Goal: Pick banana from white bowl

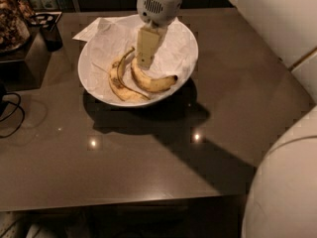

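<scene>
The white bowl (184, 71) stands at the back middle of the dark table, lined with crinkled white paper. In it lies the banana (150, 82), plump, curved and yellow with a dark tip at its right end. An empty, brown-spotted banana (119, 83) peel lies just left of it. The gripper (145, 63) hangs down into the bowl from the white wrist above, its tip right over the banana's left stem end.
The dark glossy table (163, 152) reaches to the front edge, with light reflections on it. A dark container (47, 29) and clutter stand at the back left. A black cable (12, 114) lies at the left edge. White robot body parts (285, 182) fill the right side.
</scene>
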